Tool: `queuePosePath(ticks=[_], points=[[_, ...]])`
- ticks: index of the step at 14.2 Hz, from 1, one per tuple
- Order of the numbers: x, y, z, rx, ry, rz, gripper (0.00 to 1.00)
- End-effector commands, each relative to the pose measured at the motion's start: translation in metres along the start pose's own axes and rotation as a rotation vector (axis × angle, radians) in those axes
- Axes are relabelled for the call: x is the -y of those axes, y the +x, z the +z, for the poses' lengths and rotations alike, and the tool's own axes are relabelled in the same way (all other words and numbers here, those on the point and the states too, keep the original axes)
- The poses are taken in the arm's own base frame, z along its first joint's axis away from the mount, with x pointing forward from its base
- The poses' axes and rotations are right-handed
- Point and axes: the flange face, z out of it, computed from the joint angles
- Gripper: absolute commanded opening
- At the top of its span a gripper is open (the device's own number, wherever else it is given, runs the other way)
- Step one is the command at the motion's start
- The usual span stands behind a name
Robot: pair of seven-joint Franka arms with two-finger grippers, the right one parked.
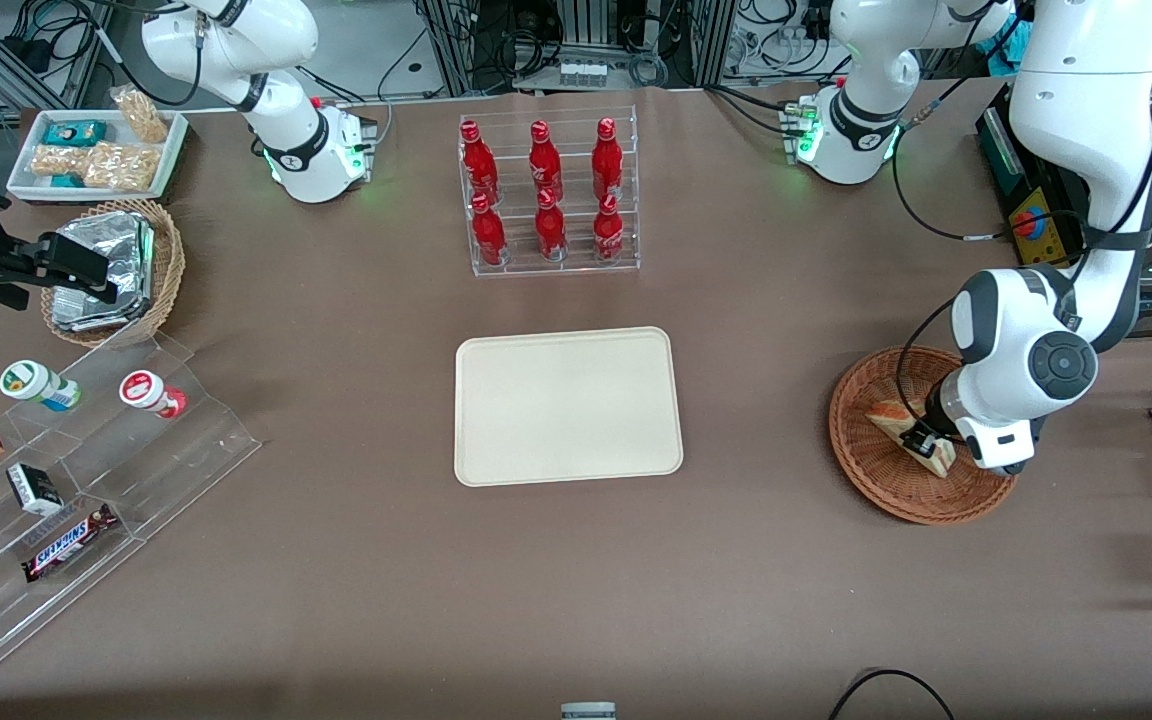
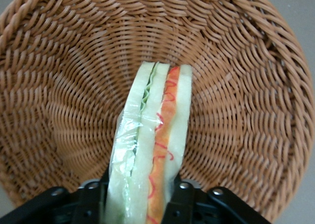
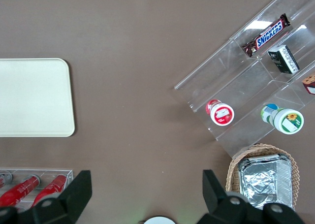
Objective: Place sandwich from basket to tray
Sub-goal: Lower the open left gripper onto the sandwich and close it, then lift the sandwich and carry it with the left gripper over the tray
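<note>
The sandwich [image 1: 888, 413] is a pale bread wedge with orange and green filling, wrapped in clear film. It stands on edge in the reddish-brown wicker basket [image 1: 876, 480] toward the working arm's end of the table. My left gripper [image 1: 924, 437] reaches down into the basket. In the left wrist view its black fingers [image 2: 183, 193] press both flat sides of the sandwich [image 2: 152, 135], shut on it, with the basket's weave [image 2: 64, 86] close underneath. The cream tray [image 1: 566, 405] lies bare at the table's middle and also shows in the right wrist view [image 3: 29, 96].
A clear rack of red bottles [image 1: 548, 200] stands farther from the front camera than the tray. A tan basket of foil packets [image 1: 111, 270], a white snack tray [image 1: 96, 150] and a clear stepped shelf [image 1: 86, 470] lie toward the parked arm's end.
</note>
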Motion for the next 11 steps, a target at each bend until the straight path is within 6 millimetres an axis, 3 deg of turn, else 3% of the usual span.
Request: queuePosePath(ticks=[1, 3, 4, 6, 11], points=[[-0.015, -0.031, -0.079, 0.011, 0.055, 0.147, 0.00], [-0.045, -0.066, -0.106, 0.021, 0.081, 0.349, 0.00], [-0.063, -0.087, -0.107, 0.018, 0.083, 0.487, 0.01], [-0.084, -0.129, -0.100, 0.038, 0.063, 0.699, 0.01], [-0.157, -0.282, -0.059, 0.074, -0.047, 0.825, 0.00]])
